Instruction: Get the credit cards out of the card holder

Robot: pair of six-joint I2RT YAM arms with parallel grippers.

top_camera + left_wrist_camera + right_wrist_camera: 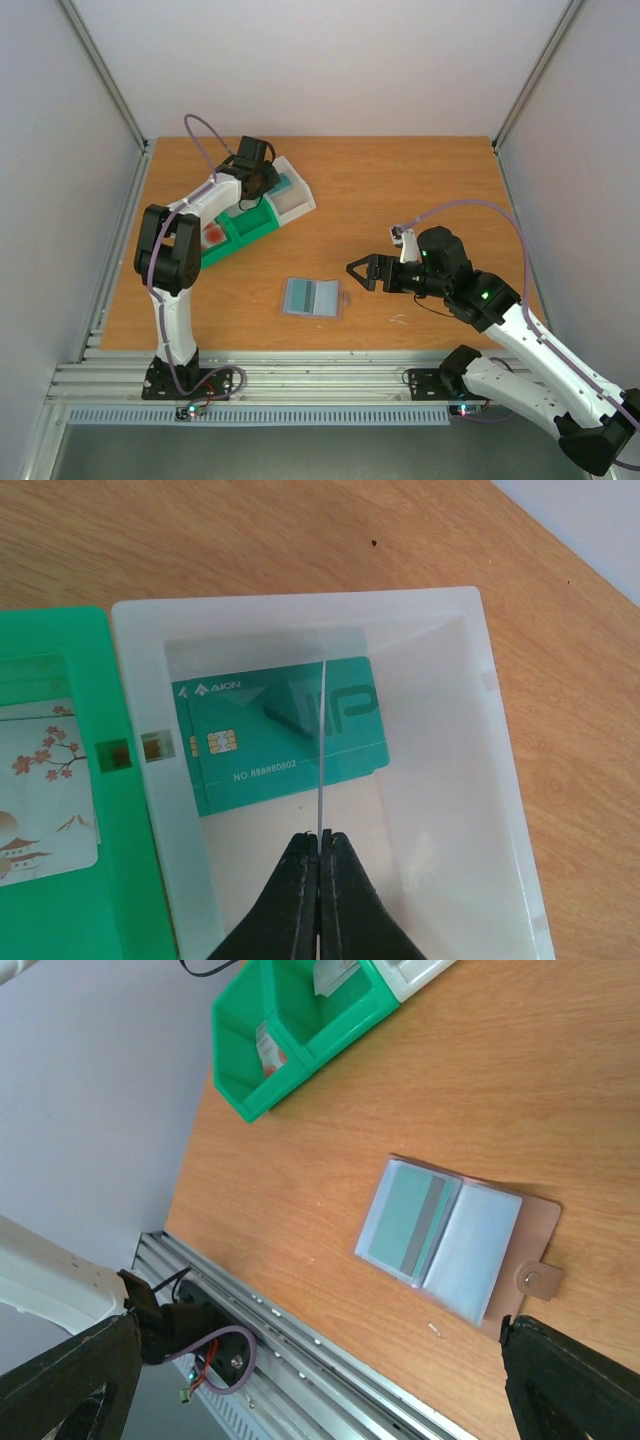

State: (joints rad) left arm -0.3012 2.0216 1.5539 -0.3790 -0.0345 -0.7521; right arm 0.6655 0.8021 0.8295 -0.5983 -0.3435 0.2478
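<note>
Fingers (292, 900) of the left arm, which reaches far forward and bends down over the tray (250, 235), press together on what looks like a thin card (323, 740) seen edge-on, upright above a teal card (250, 745) lying flat in the white compartment (450, 780); the card holder (311, 297) lies open on the tabletop (420, 180) between the arms, a greenish card (405, 1222) in one panel; just right of it the right arm's fingers (575, 1385) hover spread, pointing left.
</note>
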